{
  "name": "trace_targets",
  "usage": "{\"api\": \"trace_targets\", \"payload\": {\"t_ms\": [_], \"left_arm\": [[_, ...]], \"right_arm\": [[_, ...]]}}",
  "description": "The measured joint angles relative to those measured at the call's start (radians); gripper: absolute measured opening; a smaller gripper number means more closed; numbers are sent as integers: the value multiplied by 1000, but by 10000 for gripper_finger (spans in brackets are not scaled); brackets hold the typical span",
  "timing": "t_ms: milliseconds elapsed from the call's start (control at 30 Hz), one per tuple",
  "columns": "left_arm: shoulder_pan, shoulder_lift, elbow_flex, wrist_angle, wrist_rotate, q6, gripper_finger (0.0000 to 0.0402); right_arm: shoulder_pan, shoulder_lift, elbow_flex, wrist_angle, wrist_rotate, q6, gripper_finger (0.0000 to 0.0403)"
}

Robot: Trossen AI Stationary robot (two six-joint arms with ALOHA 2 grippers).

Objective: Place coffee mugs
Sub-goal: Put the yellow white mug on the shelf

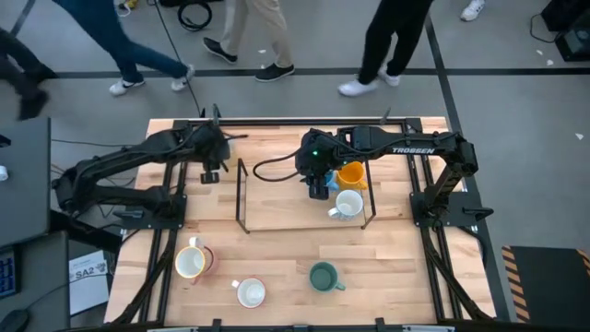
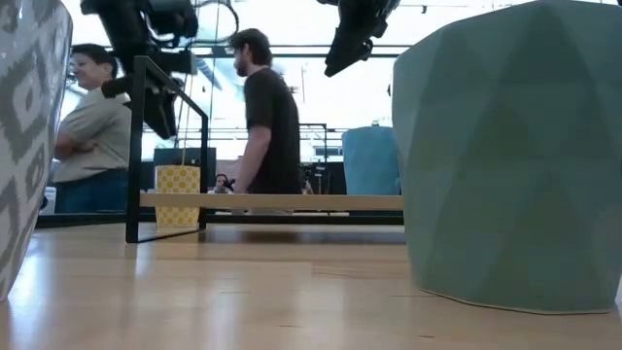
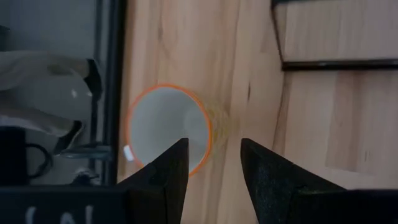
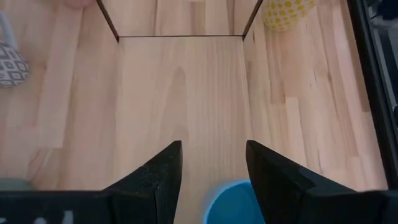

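Over the black wire rack [image 1: 244, 198], the right gripper [image 1: 318, 187] hangs spread and empty above its shelf, seemingly between placements; next it needs the green mug [image 1: 324, 277] lying well in front of that rack.

Readable text: one brand name and one partial label.

White capital letters reading "TROSSEN" run along the dark right arm [image 1: 412, 149], seen from above. A white sheet [image 1: 89, 277] lying on the floor beside the counter's [image 1: 387, 258] left edge carries dark letters that look like "SA2".
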Motion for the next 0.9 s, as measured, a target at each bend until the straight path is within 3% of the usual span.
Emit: {"api": "trace_targets", "payload": {"t_ms": [267,667,900], "left_arm": [[91,136,-1,28,30,35,153],[118,277,-1,80,47,-6,151],[118,323,-2,80,39,-107,106]], "right_arm": [[0,0,0,-2,-12,1,184],[0,0,0,-3,-12,1,184],[0,0,0,-3,-12,1,185]]}}
